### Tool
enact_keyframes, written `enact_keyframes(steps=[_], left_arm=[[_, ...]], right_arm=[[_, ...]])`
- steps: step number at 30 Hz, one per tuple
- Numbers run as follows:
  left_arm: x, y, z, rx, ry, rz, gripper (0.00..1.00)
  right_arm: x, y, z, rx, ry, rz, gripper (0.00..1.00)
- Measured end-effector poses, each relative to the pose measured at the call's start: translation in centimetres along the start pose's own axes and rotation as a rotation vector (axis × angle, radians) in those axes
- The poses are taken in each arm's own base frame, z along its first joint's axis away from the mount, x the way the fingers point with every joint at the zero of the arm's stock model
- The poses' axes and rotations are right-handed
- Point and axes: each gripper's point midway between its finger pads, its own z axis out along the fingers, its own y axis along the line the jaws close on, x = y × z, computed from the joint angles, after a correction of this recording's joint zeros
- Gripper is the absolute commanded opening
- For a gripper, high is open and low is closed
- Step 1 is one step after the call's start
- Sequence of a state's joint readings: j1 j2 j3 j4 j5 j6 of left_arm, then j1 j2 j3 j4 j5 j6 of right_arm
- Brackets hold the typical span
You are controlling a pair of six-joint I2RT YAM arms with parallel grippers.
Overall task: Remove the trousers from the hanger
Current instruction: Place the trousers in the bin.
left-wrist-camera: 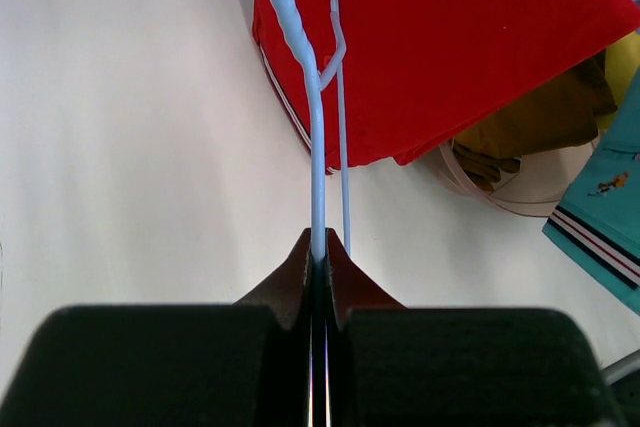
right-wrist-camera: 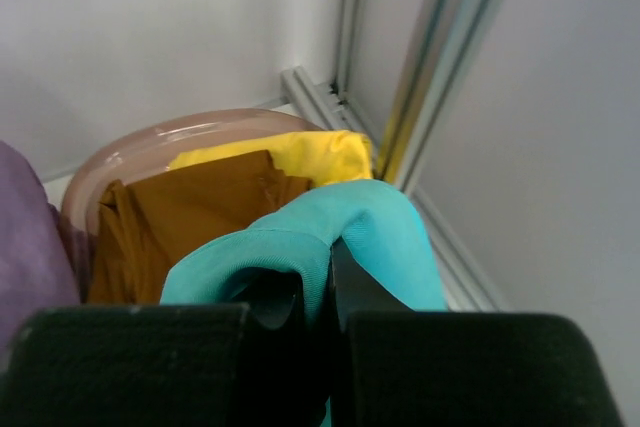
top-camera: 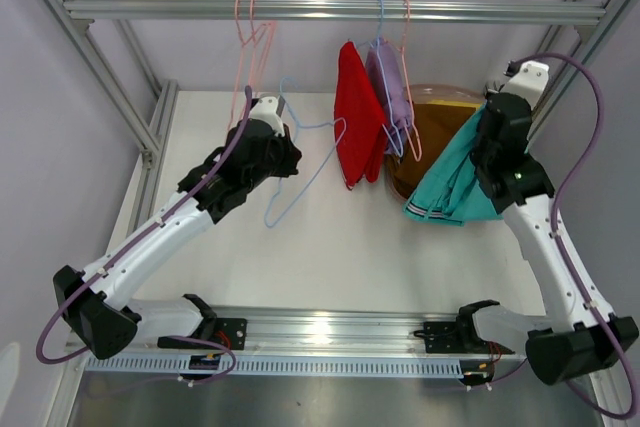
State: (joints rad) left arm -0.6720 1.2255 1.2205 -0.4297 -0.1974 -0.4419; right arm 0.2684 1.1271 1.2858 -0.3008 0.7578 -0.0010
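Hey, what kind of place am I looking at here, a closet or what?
Probably a robotics lab test cell, not a closet. An aluminium rail carries hangers with red trousers over a white table, and a left arm and right arm are bolted at its near edge.

The red trousers [top-camera: 356, 117], lavender trousers [top-camera: 392, 95], teal trousers [top-camera: 450, 187], brown trousers [right-wrist-camera: 190, 212] and yellow trousers [right-wrist-camera: 300, 152] are all 5 soft, matt cloth, and the teal pair has a fine ribbed weave. The tub [right-wrist-camera: 150, 142] is smooth, glossy, translucent plastic, and the blue hanger [left-wrist-camera: 317, 147] is smooth with a slight sheen. The rail [top-camera: 330, 10] is brushed metal, and the table [top-camera: 330, 257] is matt white.
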Motion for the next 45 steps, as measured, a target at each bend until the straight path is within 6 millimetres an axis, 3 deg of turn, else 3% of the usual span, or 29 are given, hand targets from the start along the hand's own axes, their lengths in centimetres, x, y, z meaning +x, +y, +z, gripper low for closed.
enact_keyframes(steps=[4, 15, 20, 21, 22, 24, 25, 27, 31, 35, 43, 45], left_arm=[[-0.1, -0.4, -0.1, 0.02, 0.004, 0.002, 0.0], [-0.4, -1.2, -0.5, 0.058, 0.009, 0.004, 0.0], [-0.4, -1.5, -0.6, 0.073, 0.014, 0.004, 0.01], [-0.4, -1.5, -0.6, 0.075, 0.015, 0.004, 0.0], [-0.4, -1.6, -0.6, 0.076, 0.016, 0.004, 0.0], [-0.3, -1.6, -0.6, 0.08, 0.019, 0.005, 0.0], [-0.3, -1.6, -0.6, 0.081, 0.02, 0.005, 0.0], [-0.3, -1.7, -0.6, 0.087, 0.024, 0.005, 0.0], [-0.1, -1.8, -0.5, 0.093, 0.033, 0.006, 0.01], [0.1, -1.9, -0.3, 0.094, 0.039, 0.007, 0.0], [0.2, -1.9, -0.3, 0.095, 0.043, 0.007, 0.01], [0.2, -1.9, -0.3, 0.095, 0.045, 0.008, 0.0]], right_arm=[[1.0, 2.1, 2.7, -0.011, 0.039, 0.034, 0.0], [7.4, 8.7, 11.3, -0.008, 0.175, -0.009, 0.0], [8.9, 10.7, 15.1, 0.015, 0.194, 0.006, 0.02], [9.1, 11.1, 16.0, 0.021, 0.195, 0.015, 0.11], [9.4, 11.4, 16.7, 0.025, 0.2, 0.022, 0.44], [10.0, 11.9, 18.3, 0.031, 0.218, 0.032, 0.72], [10.4, 12.0, 19.0, 0.034, 0.23, 0.034, 0.91], [11.3, 11.6, 20.0, 0.043, 0.257, 0.026, 0.99], [11.7, 10.9, 20.3, 0.028, 0.284, 0.04, 0.99], [10.7, 10.1, 18.5, -0.009, 0.28, 0.082, 0.99], [4.8, 7.4, 12.7, -0.105, 0.153, 0.253, 1.0], [4.3, 7.1, 11.3, -0.143, 0.128, 0.295, 0.99]])
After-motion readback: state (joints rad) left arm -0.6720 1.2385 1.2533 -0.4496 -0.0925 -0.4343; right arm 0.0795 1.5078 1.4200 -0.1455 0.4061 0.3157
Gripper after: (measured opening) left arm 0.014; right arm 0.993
